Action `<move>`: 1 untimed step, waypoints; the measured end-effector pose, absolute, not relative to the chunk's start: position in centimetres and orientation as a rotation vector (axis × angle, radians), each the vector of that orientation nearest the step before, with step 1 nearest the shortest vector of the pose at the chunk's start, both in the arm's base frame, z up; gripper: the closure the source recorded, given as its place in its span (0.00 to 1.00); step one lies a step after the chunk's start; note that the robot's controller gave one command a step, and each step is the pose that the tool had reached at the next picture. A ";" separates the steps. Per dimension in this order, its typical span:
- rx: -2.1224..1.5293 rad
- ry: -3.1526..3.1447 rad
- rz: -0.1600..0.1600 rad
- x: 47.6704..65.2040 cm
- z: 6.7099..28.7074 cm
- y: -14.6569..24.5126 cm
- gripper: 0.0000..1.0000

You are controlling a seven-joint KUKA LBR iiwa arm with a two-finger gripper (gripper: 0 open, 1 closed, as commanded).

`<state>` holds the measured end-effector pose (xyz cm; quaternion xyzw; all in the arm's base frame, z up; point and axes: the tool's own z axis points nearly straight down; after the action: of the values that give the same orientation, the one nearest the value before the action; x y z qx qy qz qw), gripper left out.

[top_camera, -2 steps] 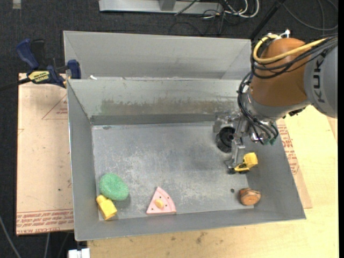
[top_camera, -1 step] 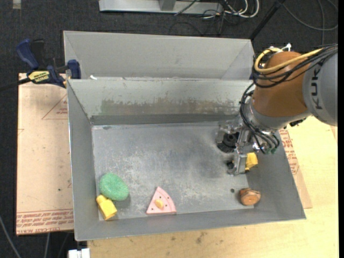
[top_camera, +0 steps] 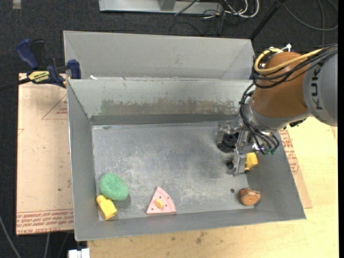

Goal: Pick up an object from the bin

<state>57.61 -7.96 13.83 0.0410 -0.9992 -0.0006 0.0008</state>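
Pincer (top_camera: 235, 164) near brown round lump (top_camera: 249, 196), bin (top_camera: 161, 144) right-front.

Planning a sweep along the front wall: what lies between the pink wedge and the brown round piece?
Nothing: the camera view shows bare bin floor from the pink wedge to the brown round piece.
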 end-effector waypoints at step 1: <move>0.062 -3.141 -0.003 56.7 14.6 -8.7 0.00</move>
<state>56.68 -8.67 14.62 0.0198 -0.9998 -0.0009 -0.0002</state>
